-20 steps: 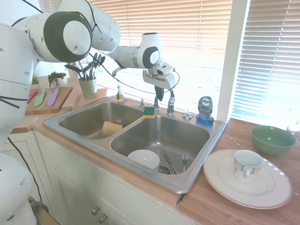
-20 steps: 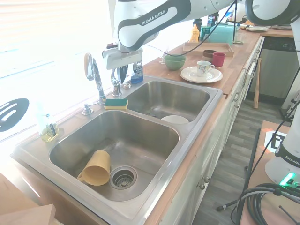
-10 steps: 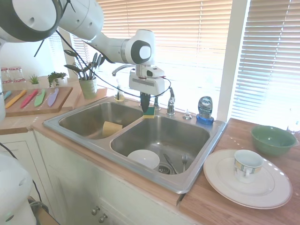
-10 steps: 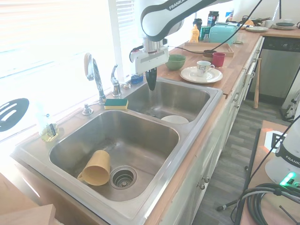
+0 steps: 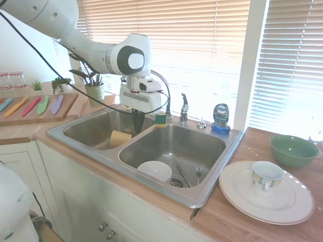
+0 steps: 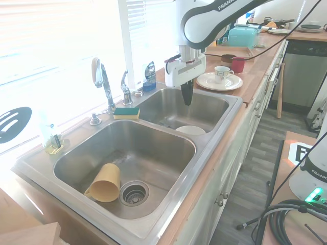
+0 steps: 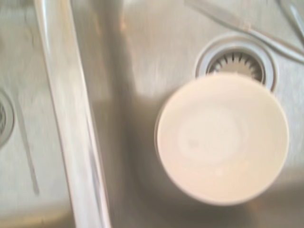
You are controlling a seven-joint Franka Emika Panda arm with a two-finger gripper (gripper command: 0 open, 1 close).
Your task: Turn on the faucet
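Second exterior view: gripper (image 6: 187, 100), fingers pressed together and empty, hangs over the sink (image 6: 214, 133) basin; faucet (image 6: 103, 82) with its lever (image 6: 124, 83) at 9 o'clock, well apart.

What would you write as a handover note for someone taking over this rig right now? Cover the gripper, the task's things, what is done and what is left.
Gripper: shut, empty, pointing down above the sink basin that holds the white bowl.
Faucet: on the sink's back rim by the window. Its lever handle stands upright beside the spout, apart from the gripper.
Done: no water can be seen running, so I cannot confirm the faucet is on.
Left: check the spout; if dry, move back to the lever handle and work it.
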